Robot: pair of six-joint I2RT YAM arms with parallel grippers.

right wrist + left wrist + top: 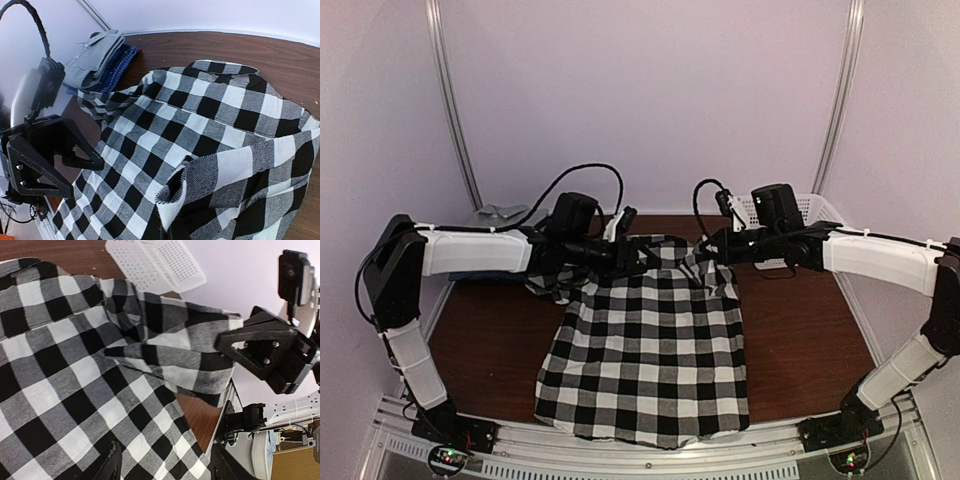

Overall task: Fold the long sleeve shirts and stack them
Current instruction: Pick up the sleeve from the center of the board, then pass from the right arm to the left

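Note:
The black-and-white plaid shirt (645, 345) lies spread on the brown table (810, 340), hem toward the near edge. My right gripper (708, 255) is shut on a raised fold at the shirt's upper right. In the right wrist view (172, 227) the pinched cloth (200, 185) hides the fingers. My left gripper (628, 254) hovers over the shirt's upper left, open and empty. Its fingers (107, 465) are wide apart, with the plaid shirt (75, 390) lying flat below. A folded stack, light grey shirt (97, 52) on dark blue ones (117, 67), sits at the far left.
A white mesh basket (805, 212) stands at the back right corner and shows in the left wrist view (155, 262). The folded stack (500, 212) lies at the back left. A bunched sleeve (555, 285) lies beside the shirt's left side. White walls close in the table.

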